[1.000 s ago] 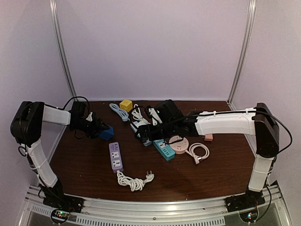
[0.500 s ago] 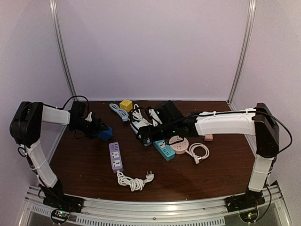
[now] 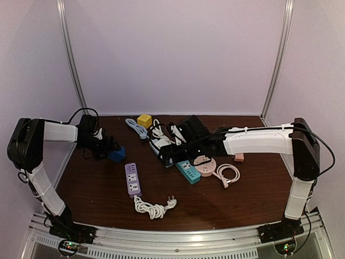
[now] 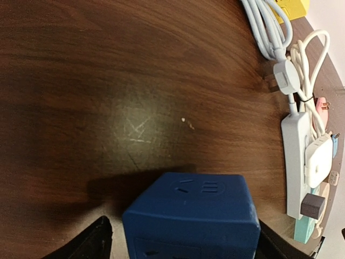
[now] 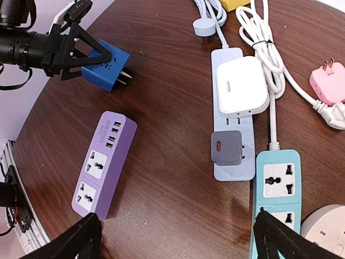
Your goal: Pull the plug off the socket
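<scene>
Blue cube adapter sits loose between the opening fingers of the left gripper at the far left of the tabletop. Its metal prongs are bare and point toward the middle of the scene, in no socket at all. The shadow beneath it in the left wrist view suggests it is resting on the wood rather than held clear of it. Gripping the cube by two opposite side faces left the prong face free, the hold a straight pull out of a socket would call for, so for this plug the pull looks done. The purple power strip lies near it with all its sockets empty, well apart from the cube. The right gripper hangs over the cluster of strips with its fingers spread wide and nothing between them. Below it, the pale power strip carries a white adapter and a small grey charger, both seated in its sockets. A teal power strip lies just beside it. That open hover probably readies the right arm to steady a strip or take one of those seated plugs.
</scene>
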